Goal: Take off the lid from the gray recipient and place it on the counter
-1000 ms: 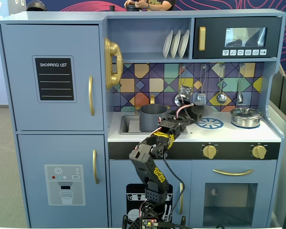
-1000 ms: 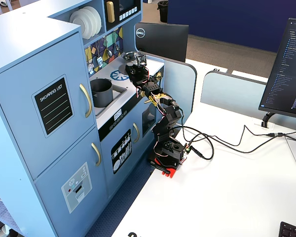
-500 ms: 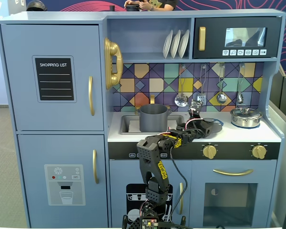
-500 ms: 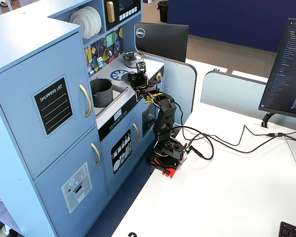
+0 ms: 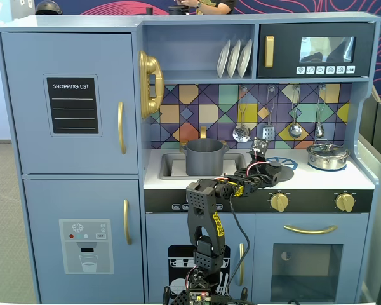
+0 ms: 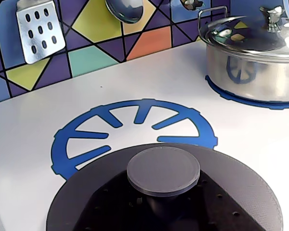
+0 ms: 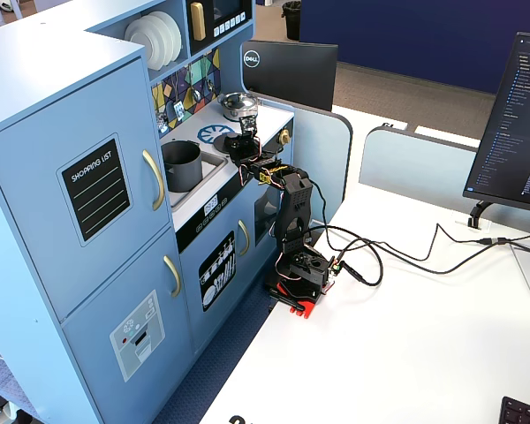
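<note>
Since a second ago the arm has brought the lid down from above the bench by the burner print, and it has folded lower over the front edge of the bench (image 5: 324, 178).

How far the jaws stand open cannot be told: the wrist view shows only the lid filling its lower half, and in both fixed views the gripper (image 5: 271, 168) is too small to read. That lid is a flat round disc of matte dark gray with a finely grained surface and a low, smooth round knob at its centre. It lies just over the near edge of the blue burner print (image 6: 135, 126), a spoked ring printed on the white bench; whether it touches the surface or hangs just above it is not clear.

To the left in a fixed view, the gray recipient stands uncovered in the sink recess (image 5: 173, 165), a matte cylinder with its mouth open. To the right, a shiny silver pot (image 6: 253, 57) with its own polished lid sits on a second blue ring. Behind, a perforated metal spatula (image 6: 41, 29) and a spoon (image 6: 124, 8) hang against the multicoloured tiled backsplash.
</note>
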Action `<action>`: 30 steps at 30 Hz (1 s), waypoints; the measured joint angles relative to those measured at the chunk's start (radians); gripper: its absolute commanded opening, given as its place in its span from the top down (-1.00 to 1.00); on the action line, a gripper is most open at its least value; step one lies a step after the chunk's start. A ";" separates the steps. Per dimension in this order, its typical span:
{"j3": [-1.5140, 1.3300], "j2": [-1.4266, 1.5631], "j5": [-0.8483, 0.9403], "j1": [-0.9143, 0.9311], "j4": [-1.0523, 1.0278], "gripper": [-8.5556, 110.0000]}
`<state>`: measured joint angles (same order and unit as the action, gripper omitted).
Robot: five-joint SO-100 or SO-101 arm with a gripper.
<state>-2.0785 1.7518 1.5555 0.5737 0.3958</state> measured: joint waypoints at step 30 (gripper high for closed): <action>0.044 0.331 0.060 -0.018 -0.304 0.62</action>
<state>-2.0341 2.0831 1.6153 0.5553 0.0920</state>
